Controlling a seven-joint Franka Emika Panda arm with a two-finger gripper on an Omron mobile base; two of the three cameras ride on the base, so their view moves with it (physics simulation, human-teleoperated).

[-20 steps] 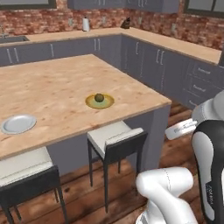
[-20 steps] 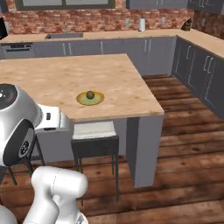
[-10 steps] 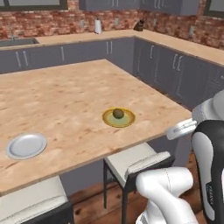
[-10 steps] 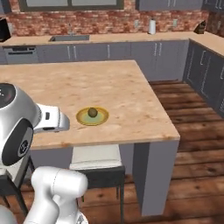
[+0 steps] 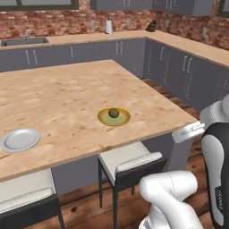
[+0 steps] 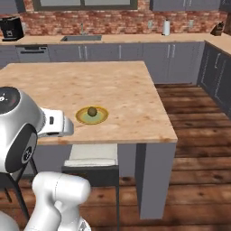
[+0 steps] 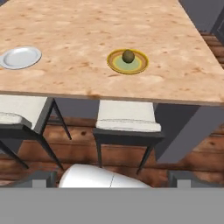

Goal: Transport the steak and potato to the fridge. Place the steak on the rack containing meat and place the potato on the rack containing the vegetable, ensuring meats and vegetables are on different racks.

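Hand view had your target just above centre: the potato [image 7: 128, 55] sat on a yellow-green plate [image 7: 139, 65] on the wooden desk [image 7: 87, 39], with an empty white plate [image 7: 19, 57] at the upper left of the frame and two stools [image 7: 127, 120] tucked under the desk's near edge. In the left base view the potato [image 5: 113, 112] lay just right of centre on its plate [image 5: 121, 119], the white plate [image 5: 19, 139] at the left edge; in the right base view the potato [image 6: 92, 111] sat left of centre. Your jaws were spread wide and carried nothing, their tips low at the bottom of the hand view, well short of the desk and higher than its top. You had neither the steak nor the fridge in front of you, so I could not place them. The risks, as I judged them: the potato was round and could roll off the shallow plate if one finger touched it first; a low approach could catch the desk edge or the stool beneath; and a grip that pinched the plate rim along with the potato would drag or tip the plate.
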